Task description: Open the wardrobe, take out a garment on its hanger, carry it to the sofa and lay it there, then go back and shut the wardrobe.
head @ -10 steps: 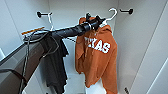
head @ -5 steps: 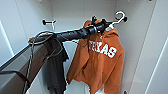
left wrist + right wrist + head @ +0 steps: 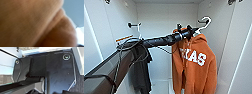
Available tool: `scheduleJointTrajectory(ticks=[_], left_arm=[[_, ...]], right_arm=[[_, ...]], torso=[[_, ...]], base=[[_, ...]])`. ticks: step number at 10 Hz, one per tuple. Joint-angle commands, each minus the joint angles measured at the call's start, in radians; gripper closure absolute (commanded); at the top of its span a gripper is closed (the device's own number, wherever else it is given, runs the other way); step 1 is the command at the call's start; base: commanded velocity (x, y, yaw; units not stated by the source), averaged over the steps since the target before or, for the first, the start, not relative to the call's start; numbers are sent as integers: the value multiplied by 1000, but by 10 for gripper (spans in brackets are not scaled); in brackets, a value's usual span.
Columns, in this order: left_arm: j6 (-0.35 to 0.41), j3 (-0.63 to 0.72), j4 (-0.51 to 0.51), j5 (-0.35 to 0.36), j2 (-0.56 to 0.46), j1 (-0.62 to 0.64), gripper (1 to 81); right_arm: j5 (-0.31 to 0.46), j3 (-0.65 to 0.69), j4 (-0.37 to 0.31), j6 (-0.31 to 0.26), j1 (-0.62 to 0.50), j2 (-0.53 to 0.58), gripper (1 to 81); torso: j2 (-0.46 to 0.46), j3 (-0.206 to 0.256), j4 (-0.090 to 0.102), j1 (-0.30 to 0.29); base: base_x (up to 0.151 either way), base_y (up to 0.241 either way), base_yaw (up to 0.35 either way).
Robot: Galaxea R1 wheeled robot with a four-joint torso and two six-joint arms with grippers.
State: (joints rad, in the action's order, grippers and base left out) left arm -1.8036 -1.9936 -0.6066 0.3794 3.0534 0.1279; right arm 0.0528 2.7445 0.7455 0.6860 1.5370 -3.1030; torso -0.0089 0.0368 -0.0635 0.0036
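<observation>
The wardrobe [image 3: 166, 15] stands open in front of me, with its white inner walls showing. Inside on the right hangs the garment [image 3: 194, 65], a burnt-orange hoodie with white "TEXAS" letters, on its white hanger [image 3: 205, 22]. The hanger's hook curves up beside the right wall. My left arm reaches in from the left, and my left gripper [image 3: 187, 32] is at the hanger's neck above the hoodie's collar, shut on it. In the left wrist view the orange cloth of the garment [image 3: 31, 22] lies right up against the camera.
A dark grey-black garment [image 3: 141, 72] hangs at the left on its own white hanger [image 3: 137, 28], just behind my left forearm. White wardrobe doors [image 3: 240, 62] flank the opening on both sides. The right wrist view looks down on my own dark base plate.
The whole picture has shifted, so everything sits lower. The orange garment, held by my left gripper, has moved a little to the right, away from the dark garment.
</observation>
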Motion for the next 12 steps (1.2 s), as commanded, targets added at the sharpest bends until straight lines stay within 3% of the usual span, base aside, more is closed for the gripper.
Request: scheduleJointTrajectory(ticks=[1,8,12], left_arm=[[24,24,8,68,4,177,811],[29,88,-12,82,-2,115,811],[29,96,-12,84,-2,103,811]], right_arm=[[42,-10,5,-2,-57,-15,10],[42,-10,5,-2,-59,-13,10],[42,-10,5,-2,-59,-15,10]], torso=[[0,0,0,0],[0,0,0,0],[0,0,0,0]], base=[[0,0,0],[0,0,0],[-96,0,0]])
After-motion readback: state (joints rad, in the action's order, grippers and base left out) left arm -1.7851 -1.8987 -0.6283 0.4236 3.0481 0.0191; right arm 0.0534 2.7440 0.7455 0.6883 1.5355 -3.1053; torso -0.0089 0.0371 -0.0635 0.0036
